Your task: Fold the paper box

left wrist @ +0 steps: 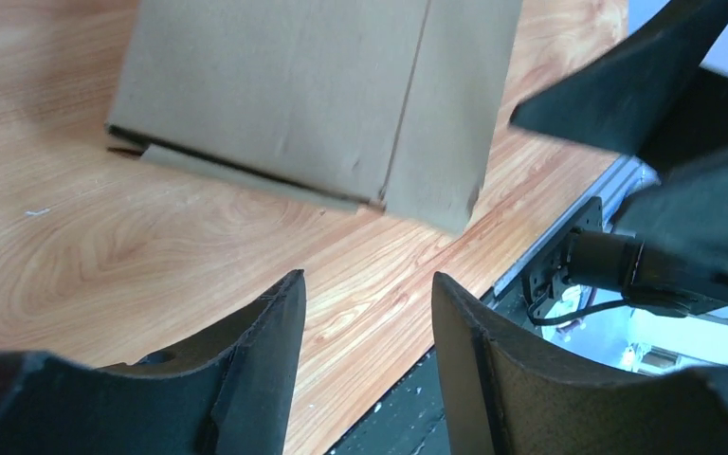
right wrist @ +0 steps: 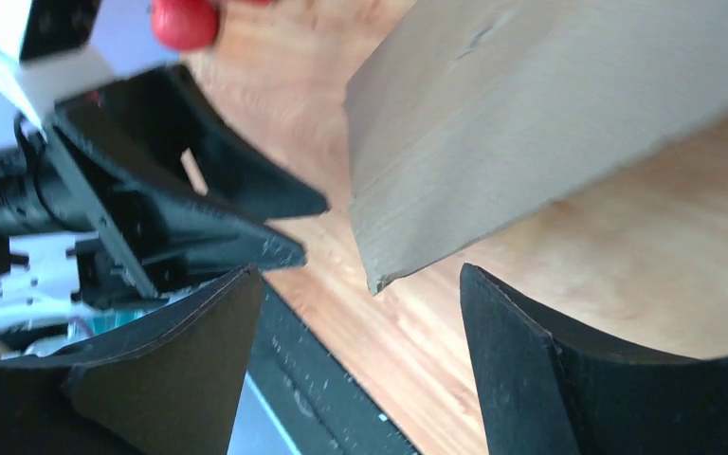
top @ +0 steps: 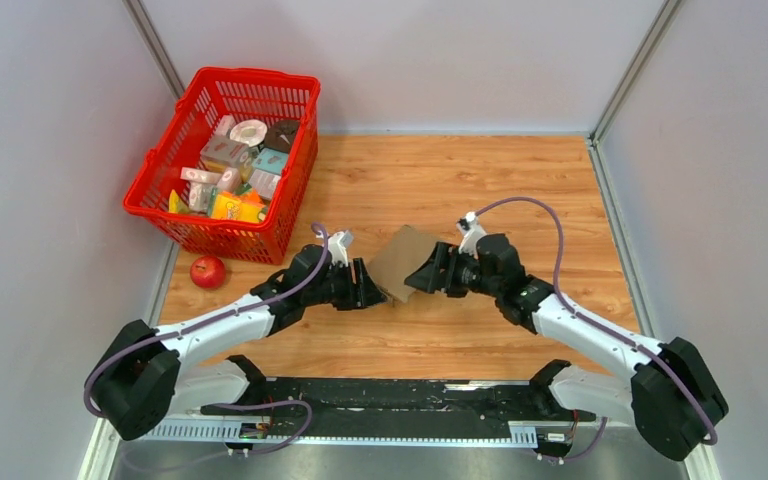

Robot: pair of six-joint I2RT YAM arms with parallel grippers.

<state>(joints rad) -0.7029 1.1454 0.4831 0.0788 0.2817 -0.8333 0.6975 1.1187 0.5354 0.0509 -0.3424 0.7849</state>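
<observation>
- The paper box (top: pixel 407 262) lies on the table (top: pixel 520 190) between the two sets of jaws, just ahead of each and gripped by neither.
- The left gripper (left wrist: pixel 368 284) and right gripper (right wrist: pixel 360 275) both stand open and empty.
- They seem to be lining up on a flap; next, one jaw pair must straddle a cardboard edge and close.

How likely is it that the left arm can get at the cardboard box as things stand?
Probably yes: the left gripper is open, pointing at the cardboard box, with only bare table between them. The right gripper sits close at the other side, not across the path.
</observation>
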